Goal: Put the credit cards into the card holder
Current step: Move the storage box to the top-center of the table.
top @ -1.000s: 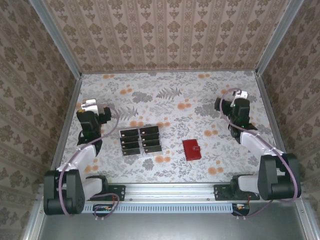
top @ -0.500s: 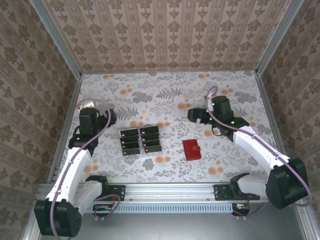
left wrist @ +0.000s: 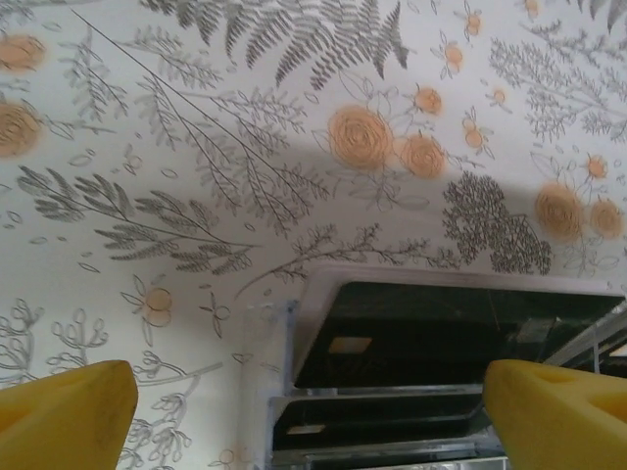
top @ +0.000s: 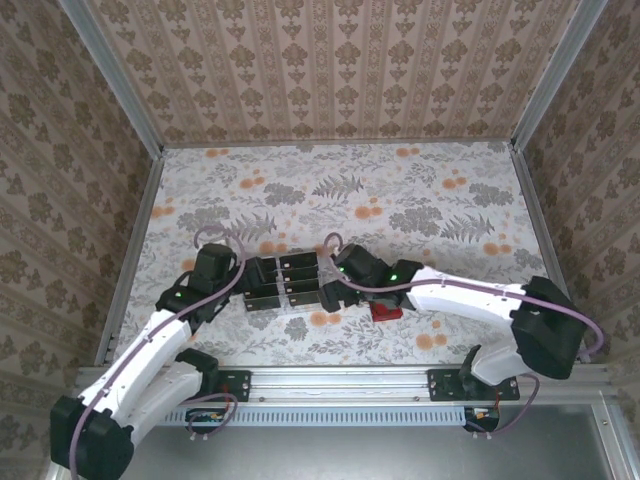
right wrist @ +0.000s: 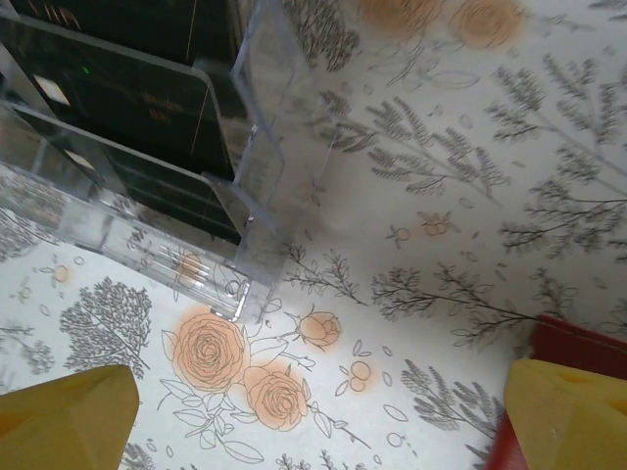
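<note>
While both arms hang at the card stack with nothing taken, count this as the approach to a first pick.
- Left gripper [left wrist: 313, 416]: jaws wide, empty, at the left side of the clear tray [right wrist: 250, 196].
- Right gripper [right wrist: 318, 416]: jaws wide, empty, between tray and card holder [top: 386, 313].
- Credit cards [top: 282, 280]: black, two rows in the tray's slots.
- Advice: send in one arm only. Take an end card by a free edge, as the dividers look close-set.
- Obscured: the right arm partly covers the card holder, and the card count is unclear.
</note>
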`<state>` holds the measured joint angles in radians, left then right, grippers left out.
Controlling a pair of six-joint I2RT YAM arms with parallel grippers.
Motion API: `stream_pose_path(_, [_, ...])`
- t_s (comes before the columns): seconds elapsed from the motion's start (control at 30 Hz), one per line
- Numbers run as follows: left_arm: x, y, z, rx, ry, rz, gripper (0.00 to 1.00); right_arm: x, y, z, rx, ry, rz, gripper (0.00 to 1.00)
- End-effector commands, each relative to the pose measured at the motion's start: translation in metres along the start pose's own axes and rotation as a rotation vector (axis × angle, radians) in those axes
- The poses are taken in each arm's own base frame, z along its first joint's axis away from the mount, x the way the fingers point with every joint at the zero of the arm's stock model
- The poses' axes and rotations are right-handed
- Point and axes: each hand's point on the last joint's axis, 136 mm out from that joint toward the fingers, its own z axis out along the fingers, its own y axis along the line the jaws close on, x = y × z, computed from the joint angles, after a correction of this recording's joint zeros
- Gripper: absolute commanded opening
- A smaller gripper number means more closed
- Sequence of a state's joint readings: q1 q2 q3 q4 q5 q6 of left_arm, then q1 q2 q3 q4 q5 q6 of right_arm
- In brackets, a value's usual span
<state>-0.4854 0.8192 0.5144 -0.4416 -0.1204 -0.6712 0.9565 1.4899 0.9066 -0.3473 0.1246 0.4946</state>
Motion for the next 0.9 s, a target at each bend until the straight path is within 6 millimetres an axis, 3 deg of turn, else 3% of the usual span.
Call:
stream_pose_path(0.0, [-0.005, -0.005, 0.004, 0.016, -0.043, -0.044, 1.00, -0.008, 0.005, 0.007, 0.046, -0.024, 0.003, 0.97])
stream_pose_path(0.27, [-0.003, -0.016, 0.014, 0.062, -0.031, -0.062, 1.00, -0.008, 0.002, 0.034, 0.124, -0.007, -0.006, 0.94])
stream_pose_path(0.5, [-0.006, -0.028, 0.025, 0.093, -0.014, -0.073, 1.00, -0.012, -0.010, 0.043, 0.178, -0.021, 0.016, 0.92])
stream_pose_path(0.87, [-0.018, -0.060, 0.047, 0.140, 0.017, -0.026, 1.00, -0.027, -0.052, 0.054, 0.286, -0.058, 0.137, 0.90])
